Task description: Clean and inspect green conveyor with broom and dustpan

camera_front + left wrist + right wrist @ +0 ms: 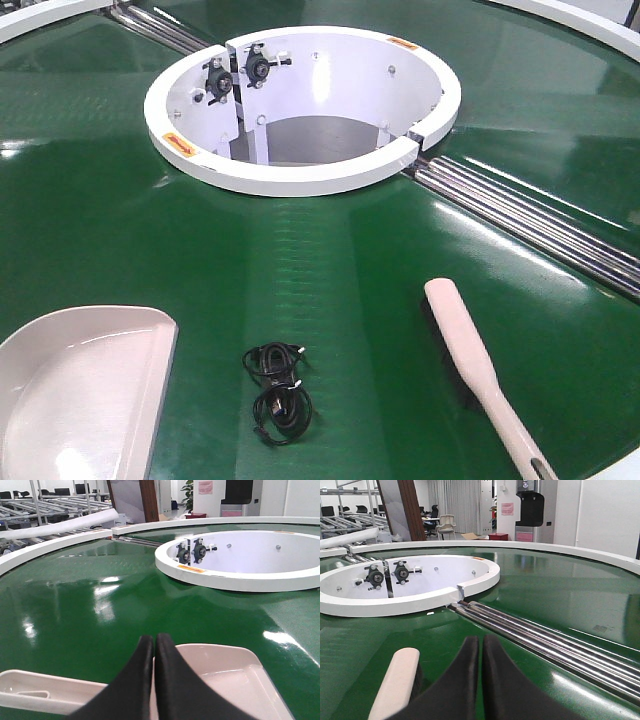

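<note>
The green conveyor [330,270] fills the front view, with its white ring opening [300,105] and silver rollers [540,225]. The pale dustpan [75,395] lies on the belt at the lower left. The cream broom [470,355] lies at the lower right, handle toward the near edge. Neither gripper shows in the front view. My left gripper [153,639] is shut and empty, its tips over the dustpan [225,680]. My right gripper [481,641] is shut and empty, just right of the broom [395,682].
A coiled black cable [278,385] lies on the belt between the dustpan and the broom. The white outer rim [55,542] bounds the belt. Rollers [545,640] run past the right gripper. Racks and a warehouse room lie beyond.
</note>
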{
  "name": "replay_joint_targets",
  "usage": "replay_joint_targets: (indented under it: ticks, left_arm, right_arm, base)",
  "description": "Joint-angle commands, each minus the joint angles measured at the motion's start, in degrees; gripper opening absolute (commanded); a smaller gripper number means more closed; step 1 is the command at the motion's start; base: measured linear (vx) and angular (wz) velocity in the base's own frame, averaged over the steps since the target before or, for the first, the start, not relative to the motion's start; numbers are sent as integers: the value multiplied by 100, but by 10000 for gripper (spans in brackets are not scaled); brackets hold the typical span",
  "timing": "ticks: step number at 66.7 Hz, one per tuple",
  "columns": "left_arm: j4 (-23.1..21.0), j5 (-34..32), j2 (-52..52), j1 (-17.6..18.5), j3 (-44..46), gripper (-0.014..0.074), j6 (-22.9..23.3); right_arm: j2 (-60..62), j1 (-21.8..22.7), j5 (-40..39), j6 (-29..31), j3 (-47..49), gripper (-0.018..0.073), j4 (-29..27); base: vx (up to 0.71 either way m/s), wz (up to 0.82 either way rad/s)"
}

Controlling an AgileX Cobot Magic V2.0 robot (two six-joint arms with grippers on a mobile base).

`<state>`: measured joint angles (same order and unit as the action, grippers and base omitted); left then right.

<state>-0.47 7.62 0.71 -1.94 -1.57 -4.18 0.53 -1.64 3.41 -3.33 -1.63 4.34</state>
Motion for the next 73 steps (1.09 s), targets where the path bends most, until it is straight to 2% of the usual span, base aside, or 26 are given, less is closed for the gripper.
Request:
replay_joint_targets:
  ticks: [1,73]
  left_arm:
    - [-5,-422,87,4,-133,-23,41]
    - [-5,-458,88,4,-133,-23,41]
  right_arm:
    - [49,-15,-404,55,-68,-8,41]
    - [49,-15,-409,55,-68,-8,41]
  base:
    - [0,0]
    - [0,0]
